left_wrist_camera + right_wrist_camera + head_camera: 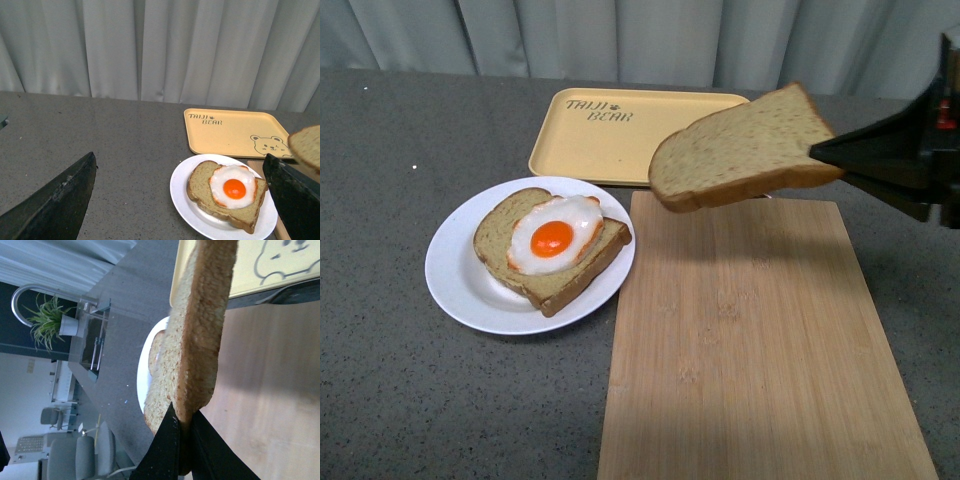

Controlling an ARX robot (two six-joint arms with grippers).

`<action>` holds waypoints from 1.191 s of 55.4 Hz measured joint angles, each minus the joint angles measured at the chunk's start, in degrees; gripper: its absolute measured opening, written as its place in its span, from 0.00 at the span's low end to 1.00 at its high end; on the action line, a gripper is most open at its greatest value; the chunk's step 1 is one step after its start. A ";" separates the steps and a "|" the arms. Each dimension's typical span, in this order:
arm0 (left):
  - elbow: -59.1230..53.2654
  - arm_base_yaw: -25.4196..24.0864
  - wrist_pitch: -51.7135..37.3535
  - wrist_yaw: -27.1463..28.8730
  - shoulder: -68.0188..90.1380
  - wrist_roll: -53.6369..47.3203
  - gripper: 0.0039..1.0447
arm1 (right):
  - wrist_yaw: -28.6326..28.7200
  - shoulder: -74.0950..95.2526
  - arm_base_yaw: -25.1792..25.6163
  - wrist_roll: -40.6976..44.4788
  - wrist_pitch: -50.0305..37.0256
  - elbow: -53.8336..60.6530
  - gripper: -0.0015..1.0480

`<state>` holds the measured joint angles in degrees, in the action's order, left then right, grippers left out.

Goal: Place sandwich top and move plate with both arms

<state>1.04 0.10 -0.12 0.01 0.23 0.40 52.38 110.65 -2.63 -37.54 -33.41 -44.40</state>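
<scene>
The black right end effector (pixel 818 155) grips by its crust the plain square slice of brown speckled bread (pixel 740 148), tilted in air over the smooth wooden board (pixel 760 350) beside the round white plate (pixel 450 272), while the left end effector (pixel 179 162) stands wide open.

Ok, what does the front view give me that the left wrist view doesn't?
Front only: the right gripper pinching the sandwich top, and the full cutting board. Left wrist only: the left gripper, open, and the bear print on the yellow tray. Both: the plate, the egg-topped slice, the tray, an edge of the sandwich top.
</scene>
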 joint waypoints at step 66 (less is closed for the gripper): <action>0.00 0.00 0.00 0.00 0.00 0.00 0.94 | -16.68 9.46 -13.99 0.44 5.09 -6.64 0.73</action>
<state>1.04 0.10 -0.12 0.01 0.23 0.40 35.70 120.11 -16.62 -37.10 -28.32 -51.05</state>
